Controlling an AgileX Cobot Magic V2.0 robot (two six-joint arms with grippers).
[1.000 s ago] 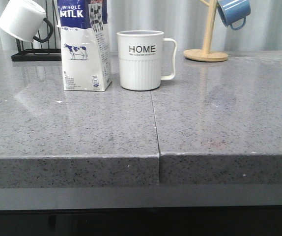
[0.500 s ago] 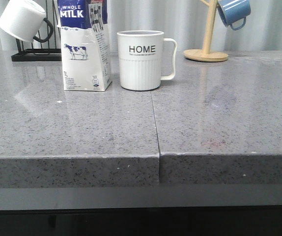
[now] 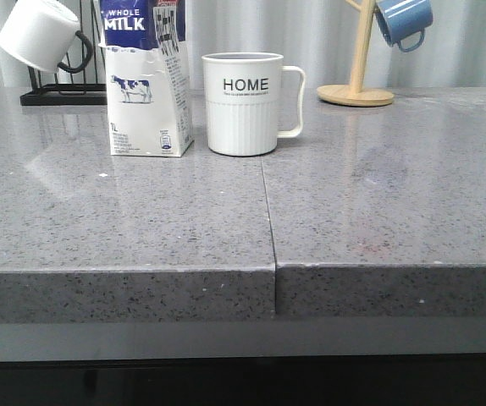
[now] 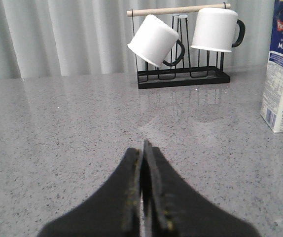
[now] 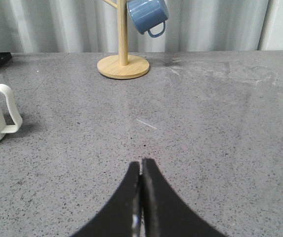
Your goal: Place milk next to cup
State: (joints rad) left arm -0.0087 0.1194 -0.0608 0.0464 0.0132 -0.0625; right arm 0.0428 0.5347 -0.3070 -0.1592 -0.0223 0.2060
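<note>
On the grey counter (image 3: 141, 220) in the front view, the milk (image 3: 146, 80) stands upright just left of the cup (image 3: 243, 103), a narrow gap between them, the cup's handle turned to the right. Behind the milk a white mug (image 3: 38, 34) hangs tilted on a black rack (image 3: 61, 95); far right, a blue mug (image 3: 404, 21) hangs from a wooden stand (image 3: 357, 80). Neither arm shows here.

From the left wrist, the left gripper (image 4: 142, 148) has its fingers pressed together with nothing between them, well above bare counter. The milk (image 4: 282, 69) stands well apart at the frame's edge, and two white mugs hang on the rack (image 4: 181, 76) beyond.

From the right wrist, the right gripper (image 5: 141, 165) is likewise pinched closed and empty. The cup's handle (image 5: 6, 108) shows at the edge, the stand (image 5: 123, 61) and blue mug (image 5: 147, 15) farther off.
</note>
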